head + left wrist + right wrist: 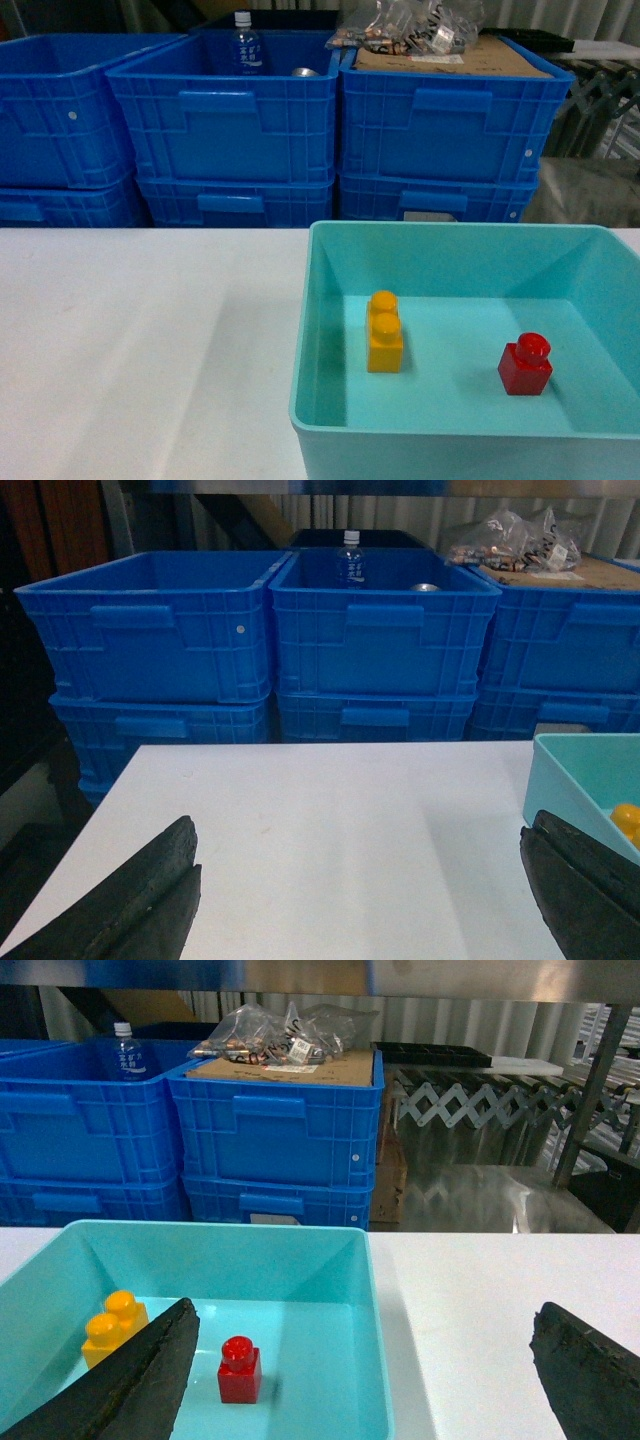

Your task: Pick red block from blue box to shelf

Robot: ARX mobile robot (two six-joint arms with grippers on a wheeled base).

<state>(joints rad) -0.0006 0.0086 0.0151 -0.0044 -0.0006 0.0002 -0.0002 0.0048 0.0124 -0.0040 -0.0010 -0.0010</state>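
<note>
- Stacked blue crates (230, 130) line the back, behind a white desk (140, 350); one holds a bottle (246, 45), another carries cardboard with bagged items (410, 30).
- Shelf: steel uprights and rails (600, 1080) visible at right in the right wrist view.
- Blue box (440, 240) sits on the desk's right part, open-topped.
- Left claw (355, 905): fingers spread wide, empty, over bare desk left of the box.
- Right claw (365, 1380): spread wide, empty, straddling the box's right wall.
- Yellow brick (384, 332) stands upright on the box floor, left of centre.
- Red block (526, 364) stands upright on the box floor, right of the yellow brick, apart from it.
</note>
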